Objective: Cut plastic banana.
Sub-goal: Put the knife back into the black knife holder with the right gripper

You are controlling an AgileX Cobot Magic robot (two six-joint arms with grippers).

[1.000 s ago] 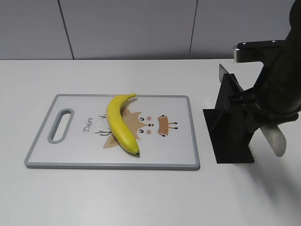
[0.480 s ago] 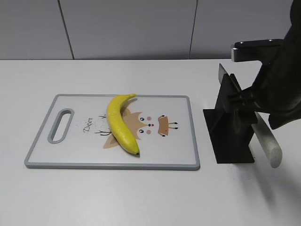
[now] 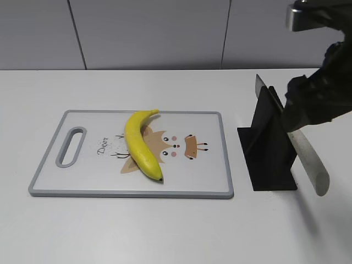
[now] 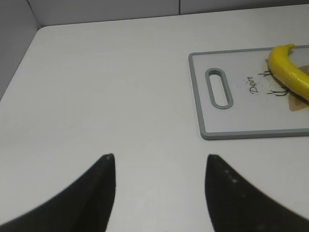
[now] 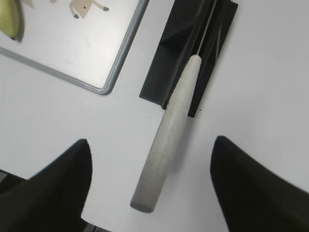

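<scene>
1. The left gripper (image 4: 159,193) hangs spread and empty over bare table (image 4: 96,96), the cutting board (image 4: 198,96) at its 2 o'clock.
2. The plastic banana (image 3: 141,144) lies uncut mid-board, over a cartoon deer beside the word "Deer".
3. The knife (image 5: 166,140) stands in its black holder (image 3: 269,148) at the board's 3 o'clock.
4. The right gripper (image 5: 149,188) straddles the pale handle, fingers (image 5: 53,188) apart; contact appears absent, though the exterior view is obscured. It has just released the knife into the holder and is withdrawing.
</scene>
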